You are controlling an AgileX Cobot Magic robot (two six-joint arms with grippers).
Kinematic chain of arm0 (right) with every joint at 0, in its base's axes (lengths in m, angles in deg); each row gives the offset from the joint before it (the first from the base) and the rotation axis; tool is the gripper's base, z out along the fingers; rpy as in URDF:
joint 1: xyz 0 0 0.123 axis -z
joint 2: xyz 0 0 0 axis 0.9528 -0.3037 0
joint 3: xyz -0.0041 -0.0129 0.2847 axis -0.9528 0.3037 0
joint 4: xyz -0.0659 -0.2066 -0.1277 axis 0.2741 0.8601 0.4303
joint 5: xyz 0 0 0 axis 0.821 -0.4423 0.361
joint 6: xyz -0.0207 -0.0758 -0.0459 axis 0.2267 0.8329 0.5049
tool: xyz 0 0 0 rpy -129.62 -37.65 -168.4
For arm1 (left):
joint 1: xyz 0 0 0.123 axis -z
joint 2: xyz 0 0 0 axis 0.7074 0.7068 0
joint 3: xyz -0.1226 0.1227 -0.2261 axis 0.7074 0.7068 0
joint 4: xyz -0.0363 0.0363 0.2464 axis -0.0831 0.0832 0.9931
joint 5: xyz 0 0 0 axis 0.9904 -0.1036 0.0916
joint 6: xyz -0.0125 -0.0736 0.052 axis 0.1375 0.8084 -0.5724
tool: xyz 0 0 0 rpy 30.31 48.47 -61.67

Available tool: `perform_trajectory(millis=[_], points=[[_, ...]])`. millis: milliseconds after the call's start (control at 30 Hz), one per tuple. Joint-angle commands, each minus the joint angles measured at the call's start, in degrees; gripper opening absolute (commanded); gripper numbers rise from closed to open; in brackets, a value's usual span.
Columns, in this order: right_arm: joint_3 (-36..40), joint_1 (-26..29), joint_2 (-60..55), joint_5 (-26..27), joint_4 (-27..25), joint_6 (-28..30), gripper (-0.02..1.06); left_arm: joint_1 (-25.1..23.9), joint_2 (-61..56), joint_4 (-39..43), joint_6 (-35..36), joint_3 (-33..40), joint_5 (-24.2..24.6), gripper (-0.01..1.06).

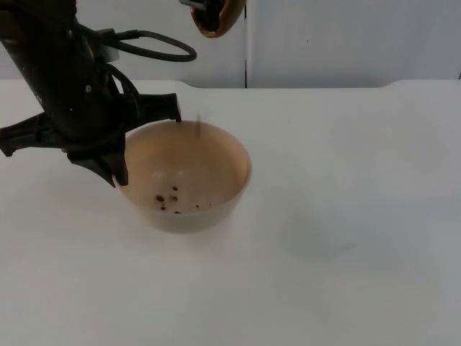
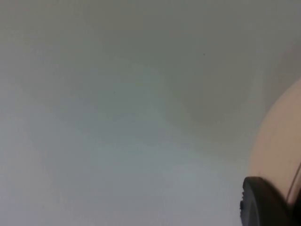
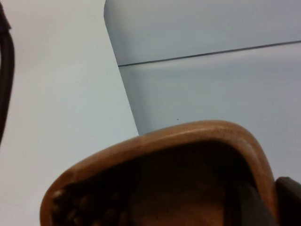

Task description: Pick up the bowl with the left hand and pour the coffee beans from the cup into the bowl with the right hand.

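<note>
Step in hand: the pour. The left gripper [image 1: 119, 155] pinches the near-left rim of the beige bowl [image 1: 189, 176], one finger inside the wall and one outside; the bowl appears to be held at table height or just above it — which one cannot be told. A few coffee beans [image 1: 167, 199] lie on the bowl's floor, and a dark streak just above the far rim [image 1: 198, 127] reads as a bean in fall.

The right gripper [image 1: 209, 9] holds the brown wooden cup [image 1: 216, 20] above and behind the bowl, near the partition wall [image 1: 346, 43]. The right wrist view shows the cup [image 3: 188, 179] tipped, with beans [image 3: 77, 207] gathered at its lip and a black fingertip [image 3: 249, 205] pressed inside its wall.

Judgement: pouring has only begun; most beans remain in the cup. The next move calls for a steeper tilt of the cup, with its lip kept over the bowl's opening — the falling line sits close to the far rim, so spillage onto the white table [image 1: 346, 216] is a risk.
</note>
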Motion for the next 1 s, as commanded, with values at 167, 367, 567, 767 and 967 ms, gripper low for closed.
perform_trajectory(millis=[167,367,567,767,967], points=[[0.27,-1.07,0.71,0.36,2.08,-0.62,0.0,0.31,-0.8,-0.33,0.32,-0.15,-0.61,0.0],[2.17,-1.58,0.71,0.36,6.38,-1.11,0.0,0.31,-0.8,-0.33,0.32,-0.15,-0.61,0.0],[3.22,-1.58,0.71,0.36,5.88,-2.99,0.0,0.31,-0.8,-0.33,0.32,-0.15,-0.61,0.0],[3.22,-1.58,0.71,0.36,5.88,-2.99,0.0,0.31,-0.8,-0.33,0.32,-0.15,-0.61,0.0],[3.22,-1.58,0.71,0.36,5.88,-3.2,0.0,0.31,-0.8,-0.33,0.32,-0.15,-0.61,0.0]])
